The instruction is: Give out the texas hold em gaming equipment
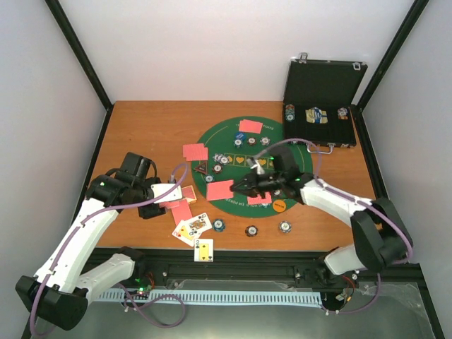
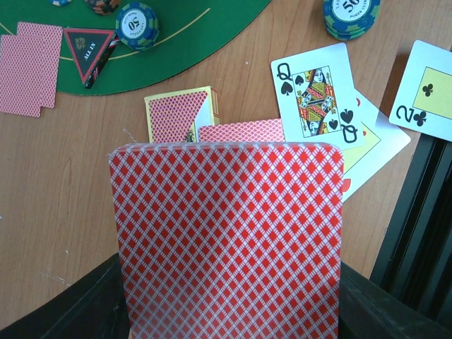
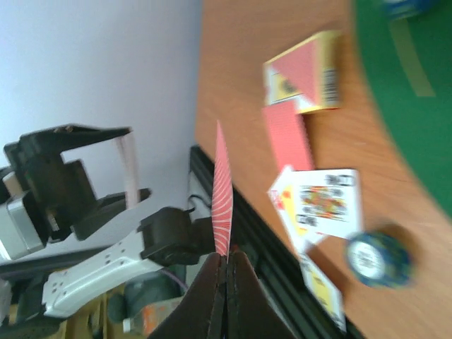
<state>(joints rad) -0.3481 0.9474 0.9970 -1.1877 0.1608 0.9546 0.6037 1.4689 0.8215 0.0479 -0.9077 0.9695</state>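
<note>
My left gripper [image 1: 169,198] holds a stack of red-backed cards [image 2: 229,240] that fills the left wrist view and hides its fingers. My right gripper [image 1: 239,186] is shut on a single red-backed card [image 1: 220,191] above the green mat's [image 1: 219,138] left edge; the card shows edge-on [image 3: 222,205] in the right wrist view. Face-down cards [image 1: 251,126] lie on the mat, with chips and a dark red-edged triangle [image 2: 90,53]. A queen of spades [image 2: 314,95] and a two of clubs [image 2: 427,92] lie face up on the wood. An orange disc [image 1: 280,206] sits at the mat's near edge.
An open black case [image 1: 321,106] with chips inside stands at the back right. A yellow-edged card box [image 2: 180,116] lies just beyond the held stack. Three loose chips [image 1: 252,230] sit near the front edge. A black rail [image 1: 282,272] runs along the table's front.
</note>
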